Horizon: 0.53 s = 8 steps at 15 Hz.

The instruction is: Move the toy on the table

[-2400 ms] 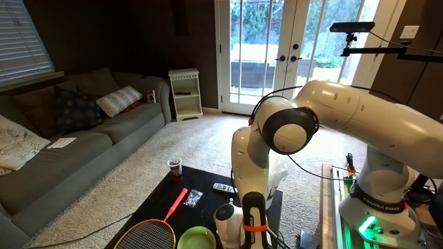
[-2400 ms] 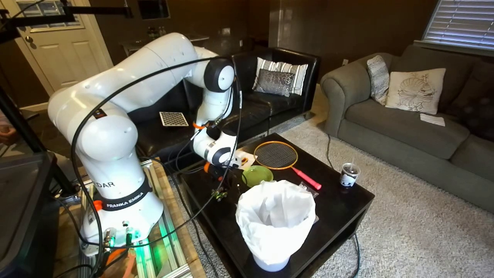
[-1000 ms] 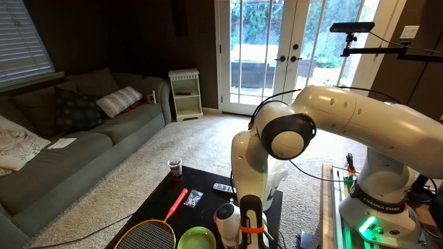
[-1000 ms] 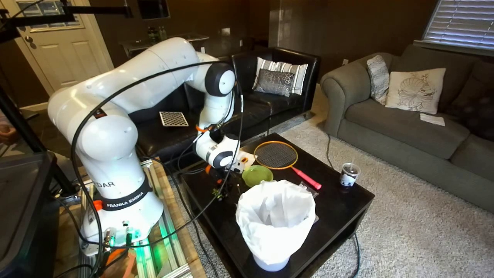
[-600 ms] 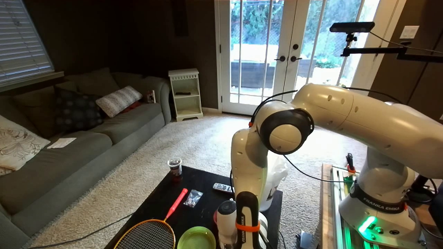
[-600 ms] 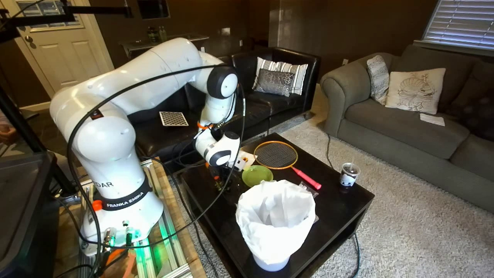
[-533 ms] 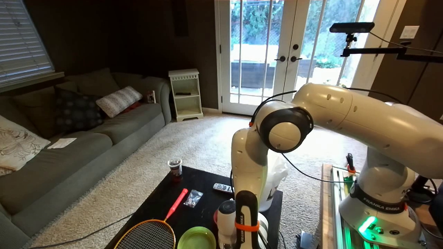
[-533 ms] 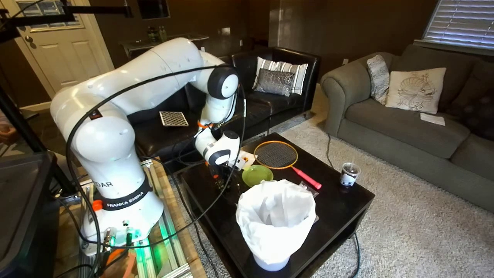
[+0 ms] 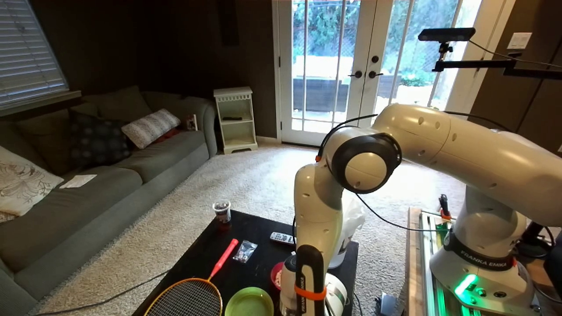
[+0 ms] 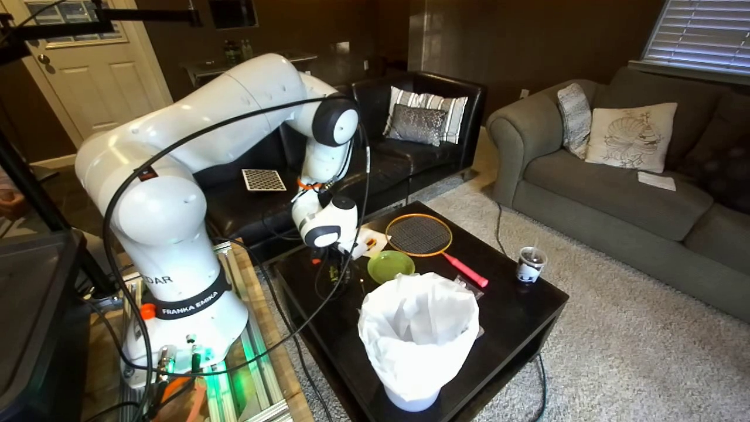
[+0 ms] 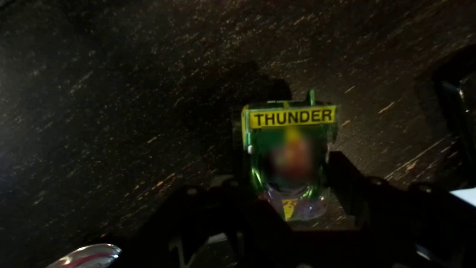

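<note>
In the wrist view the toy (image 11: pixel 292 117), a small shiny green car with a yellow THUNDER label, sits between the dark fingers (image 11: pixel 346 175) of my gripper (image 11: pixel 288 167). The fingers are shut on its sides. A low table (image 10: pixel 515 319) with a black top lies beneath. In an exterior view the green toy (image 10: pixel 335 274) shows as a small dark-green patch under the hand, near the table edge closest to the robot base. Whether it clears the tabletop I cannot tell. My arm hides the gripper and toy in an exterior view.
A green bowl (image 10: pixel 391 266) and a racket (image 10: pixel 419 235) lie beyond the hand. A bag-lined white bin (image 10: pixel 419 346) stands on the table. A pink bowl (image 9: pixel 276 275), a remote (image 9: pixel 282 238), a small packet (image 9: pixel 245 251) and a cup (image 9: pixel 222 213) are there too.
The hand has turned and shifted, and the toy has moved with it, away from the bin. More of the pink bowl now shows. The jaws have closed on the toy.
</note>
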Tool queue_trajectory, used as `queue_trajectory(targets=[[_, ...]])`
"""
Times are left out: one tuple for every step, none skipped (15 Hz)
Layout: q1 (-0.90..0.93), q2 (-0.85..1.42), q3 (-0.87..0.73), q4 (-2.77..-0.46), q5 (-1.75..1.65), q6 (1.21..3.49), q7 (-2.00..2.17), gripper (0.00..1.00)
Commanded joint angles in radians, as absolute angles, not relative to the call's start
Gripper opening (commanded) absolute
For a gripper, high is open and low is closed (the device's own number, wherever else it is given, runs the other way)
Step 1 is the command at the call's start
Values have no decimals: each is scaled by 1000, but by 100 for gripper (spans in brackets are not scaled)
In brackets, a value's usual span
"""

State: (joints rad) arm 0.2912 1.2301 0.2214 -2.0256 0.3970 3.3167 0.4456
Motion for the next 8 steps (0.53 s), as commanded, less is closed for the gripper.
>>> queue_trajectory(targets=[[325,1185,217,-2071,487,3291,517,31],[331,1181,216,-2075,503,3286,530,31],[334,1178,216,-2078,517,3281,543,31],[338,1176,216,-2079,531,3276,556,31],[340,1175,217,-2079,541,3268,567,31],[330,1176,225,-2078,532,3265,558,43],[318,1176,233,-2075,497,3249,524,81],[329,1165,216,-2082,446,3216,466,83]])
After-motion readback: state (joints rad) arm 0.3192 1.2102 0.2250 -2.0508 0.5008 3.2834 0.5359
